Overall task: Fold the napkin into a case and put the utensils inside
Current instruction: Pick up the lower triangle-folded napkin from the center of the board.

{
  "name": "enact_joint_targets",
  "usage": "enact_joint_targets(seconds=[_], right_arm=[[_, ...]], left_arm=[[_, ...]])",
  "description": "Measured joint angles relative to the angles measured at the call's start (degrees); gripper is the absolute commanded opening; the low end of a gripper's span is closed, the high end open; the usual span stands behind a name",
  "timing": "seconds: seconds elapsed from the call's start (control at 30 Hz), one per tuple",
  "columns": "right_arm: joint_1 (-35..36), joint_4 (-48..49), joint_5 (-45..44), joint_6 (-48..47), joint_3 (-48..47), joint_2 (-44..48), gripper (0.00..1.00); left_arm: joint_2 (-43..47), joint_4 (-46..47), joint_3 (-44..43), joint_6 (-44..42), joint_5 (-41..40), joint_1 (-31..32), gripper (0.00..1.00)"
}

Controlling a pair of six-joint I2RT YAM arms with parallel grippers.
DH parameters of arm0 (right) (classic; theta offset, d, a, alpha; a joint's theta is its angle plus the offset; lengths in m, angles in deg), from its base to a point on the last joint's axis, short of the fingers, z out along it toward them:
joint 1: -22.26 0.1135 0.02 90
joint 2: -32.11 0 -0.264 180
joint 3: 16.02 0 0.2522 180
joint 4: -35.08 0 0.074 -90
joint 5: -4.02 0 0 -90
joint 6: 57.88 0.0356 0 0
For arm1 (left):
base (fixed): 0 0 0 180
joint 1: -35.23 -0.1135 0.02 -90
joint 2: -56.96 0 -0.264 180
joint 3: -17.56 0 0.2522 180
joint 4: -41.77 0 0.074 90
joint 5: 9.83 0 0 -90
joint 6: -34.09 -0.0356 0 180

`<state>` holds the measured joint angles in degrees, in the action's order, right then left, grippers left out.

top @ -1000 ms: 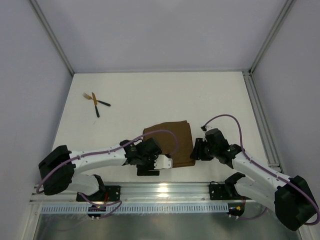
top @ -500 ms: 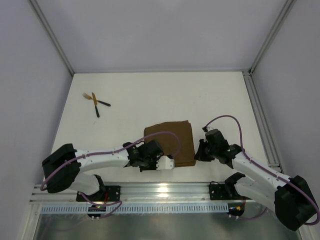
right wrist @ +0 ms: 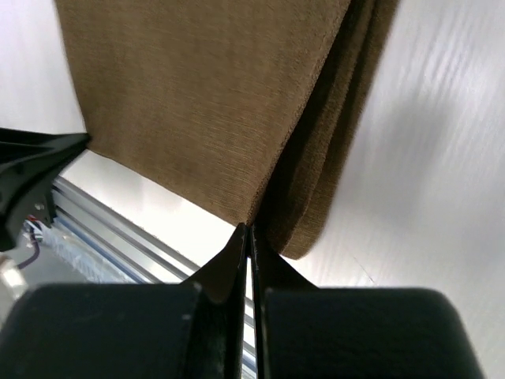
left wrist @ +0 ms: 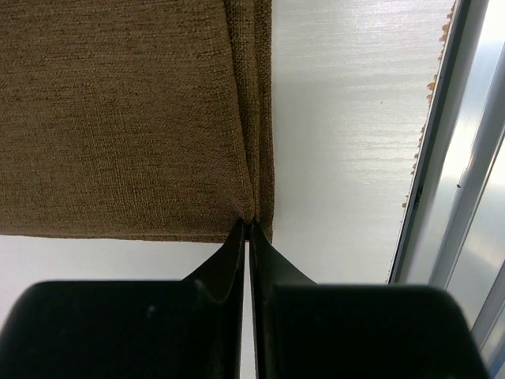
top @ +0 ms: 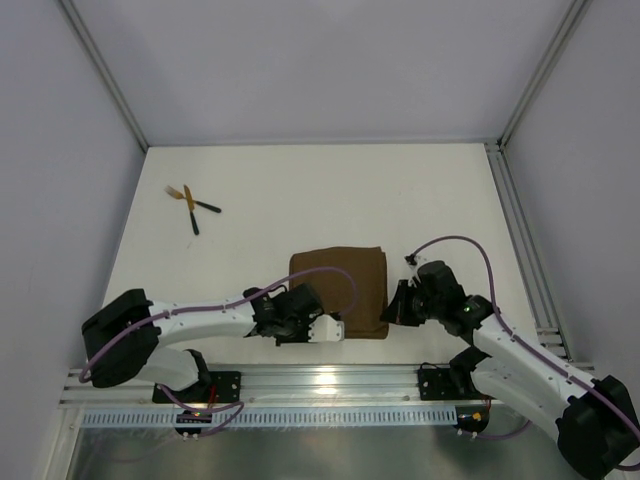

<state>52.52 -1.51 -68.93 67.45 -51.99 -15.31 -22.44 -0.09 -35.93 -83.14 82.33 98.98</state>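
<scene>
Napkin: the dark-brown napkin (top: 340, 290) lay folded in layers as a flat oblong on the white worktop (top: 300, 190), close to its near edge and between the two arms.
Left fingers: the left fingers (left wrist: 225, 257) were pressed together, pinching the napkin's near-left corner, where the layered edges ran into their tips.
Right fingers: the right fingers (right wrist: 229, 257) were closed as well, nipping the near-right corner of an upper layer, with thicker folded layers just beside them.
Utensils: the utensils (top: 192, 205) lay crossed over each other at the far left of the worktop, well apart from the napkin and both arms.
Rail: a metal rail (top: 330, 380) ran along the near edge, just beside the napkin's near side.
</scene>
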Motion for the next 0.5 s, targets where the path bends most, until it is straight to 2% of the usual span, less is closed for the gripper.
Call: enact_joint_targets(seconds=[0.23,0.33,0.37,0.4,0.43,0.5], right_arm=[[0.0,2.25,0.92,4.33,9.38,1.25,0.04],[0.04,3.82,0.83,5.18,9.75,1.11,0.21],[0.04,4.24,0.9,5.35,9.68,0.85,0.25],[0.04,4.42,1.01,5.33,9.53,0.74,0.32],[0.11,4.35,0.96,5.33,9.27,0.74,0.35],[0.15,3.02,0.09,4.85,7.87,0.66,0.39]], left_arm=[[3.52,0.04,2.47,-0.04,-0.02,-0.28,0.0],[4.15,-0.02,3.15,-0.22,0.15,-0.42,0.03],[4.15,-0.07,3.26,-0.24,0.35,-0.46,0.1],[4.15,-0.17,3.3,-0.44,0.52,-0.46,0.22],[4.15,-0.28,3.3,-0.46,0.63,-0.46,0.35],[4.2,-0.83,2.99,-0.55,0.59,-0.48,0.45]])
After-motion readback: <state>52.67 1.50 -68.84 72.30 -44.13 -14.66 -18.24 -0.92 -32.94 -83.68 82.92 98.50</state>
